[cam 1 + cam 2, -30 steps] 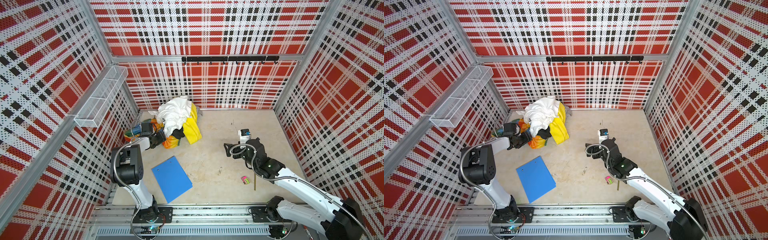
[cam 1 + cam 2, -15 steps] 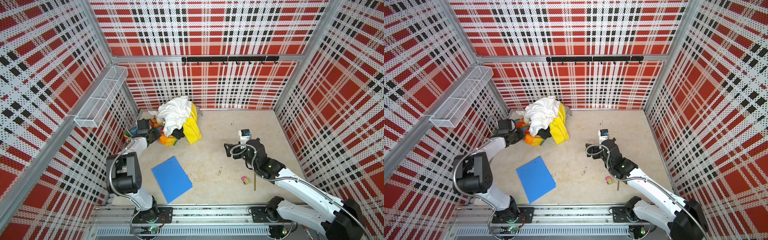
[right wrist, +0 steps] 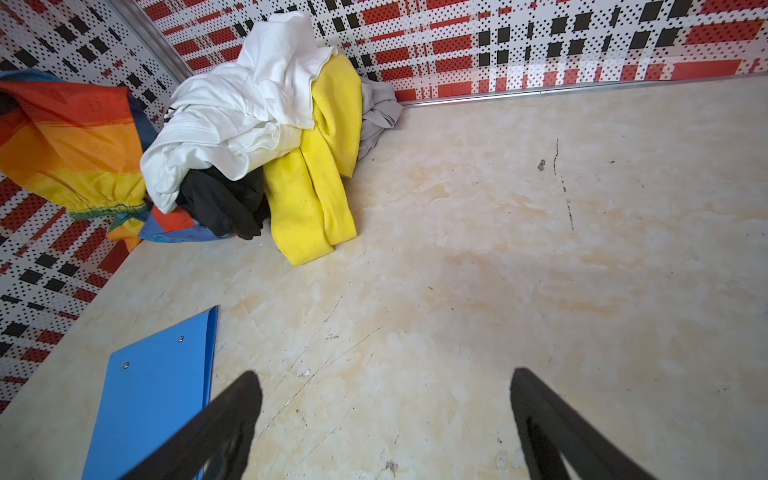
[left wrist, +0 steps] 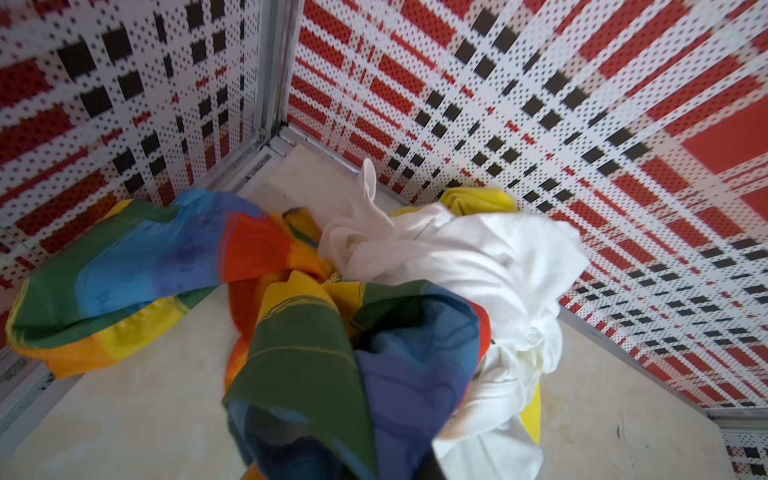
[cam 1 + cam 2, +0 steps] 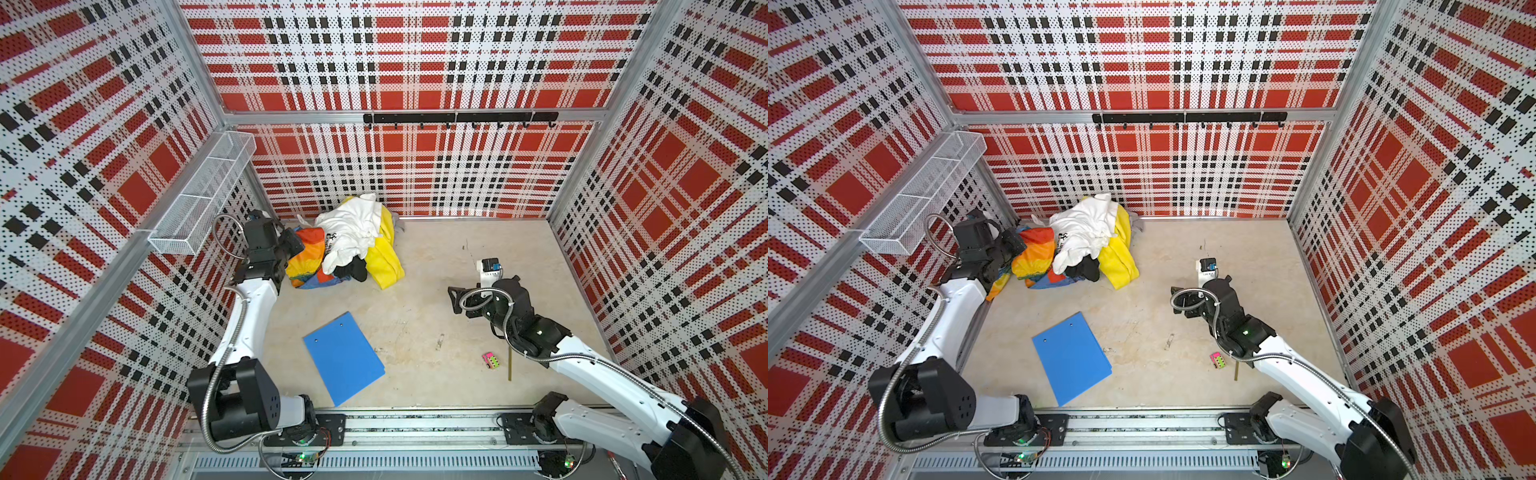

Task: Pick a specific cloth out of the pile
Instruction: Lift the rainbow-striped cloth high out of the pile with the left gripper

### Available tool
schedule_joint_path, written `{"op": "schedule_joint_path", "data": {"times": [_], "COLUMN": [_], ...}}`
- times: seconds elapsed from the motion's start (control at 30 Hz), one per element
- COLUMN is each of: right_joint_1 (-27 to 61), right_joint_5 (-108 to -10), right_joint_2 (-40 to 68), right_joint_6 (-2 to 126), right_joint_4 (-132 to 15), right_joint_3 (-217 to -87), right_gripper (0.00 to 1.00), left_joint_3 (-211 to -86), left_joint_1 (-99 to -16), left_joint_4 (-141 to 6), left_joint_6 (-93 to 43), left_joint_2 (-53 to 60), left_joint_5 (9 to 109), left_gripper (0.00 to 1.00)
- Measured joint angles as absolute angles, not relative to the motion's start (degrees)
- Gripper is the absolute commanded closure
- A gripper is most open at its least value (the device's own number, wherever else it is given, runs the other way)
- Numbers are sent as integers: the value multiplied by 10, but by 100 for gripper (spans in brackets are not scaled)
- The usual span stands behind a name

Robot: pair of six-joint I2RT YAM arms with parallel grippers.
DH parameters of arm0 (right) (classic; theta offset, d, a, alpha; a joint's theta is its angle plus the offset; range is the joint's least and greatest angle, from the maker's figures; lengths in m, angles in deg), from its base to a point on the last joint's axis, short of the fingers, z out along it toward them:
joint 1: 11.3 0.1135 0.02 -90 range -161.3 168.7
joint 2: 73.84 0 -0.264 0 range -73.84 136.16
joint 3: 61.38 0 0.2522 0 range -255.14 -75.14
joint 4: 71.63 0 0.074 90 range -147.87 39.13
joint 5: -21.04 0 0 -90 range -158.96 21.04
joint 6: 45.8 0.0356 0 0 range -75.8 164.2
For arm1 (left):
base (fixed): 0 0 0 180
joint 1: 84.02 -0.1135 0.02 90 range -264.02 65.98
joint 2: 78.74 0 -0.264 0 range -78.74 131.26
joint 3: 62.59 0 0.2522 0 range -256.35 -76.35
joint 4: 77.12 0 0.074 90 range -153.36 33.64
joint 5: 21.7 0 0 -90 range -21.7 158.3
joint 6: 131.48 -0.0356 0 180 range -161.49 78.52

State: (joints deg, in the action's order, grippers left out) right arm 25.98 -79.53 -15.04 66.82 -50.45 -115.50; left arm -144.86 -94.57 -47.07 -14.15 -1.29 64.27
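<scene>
Plaid-walled corner: cloth (image 5: 309,259) gripped

Striped rainbow, it lies at the pile (image 5: 386,257) edge, partly under a white shirt (image 5: 353,232). Its raised fold is clamped in the left claw (image 5: 293,245), likely to drag it free. Well apart, the right claw (image 3: 386,380) hangs open over bare floor (image 5: 436,270).

left gripper (image 5: 296,246) now tight on cloth (image 5: 311,259)

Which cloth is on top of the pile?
The white shirt: it lies over the yellow garment and the black garment; the rainbow cloth sits beside it.
</scene>
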Motion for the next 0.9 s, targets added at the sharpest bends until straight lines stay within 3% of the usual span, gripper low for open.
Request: {"op": "schedule_joint_path", "data": {"times": [0.67, 0.9], "right_joint_1": [260, 260], "right_joint_5": [-795, -788], "right_joint_2": [-150, -150], "right_joint_6": [668, 668], "right_joint_4": [-504, -506], "right_joint_3": [-1155, -1155], "right_gripper": [0, 0], "left_joint_3": [-1641, -1667], "left_joint_1": [-912, -895], "left_joint_4": [-548, -597], "left_joint_6": [-102, -84], "left_joint_2": [32, 31], "left_joint_5": [642, 598], "left_gripper": [100, 100]}}
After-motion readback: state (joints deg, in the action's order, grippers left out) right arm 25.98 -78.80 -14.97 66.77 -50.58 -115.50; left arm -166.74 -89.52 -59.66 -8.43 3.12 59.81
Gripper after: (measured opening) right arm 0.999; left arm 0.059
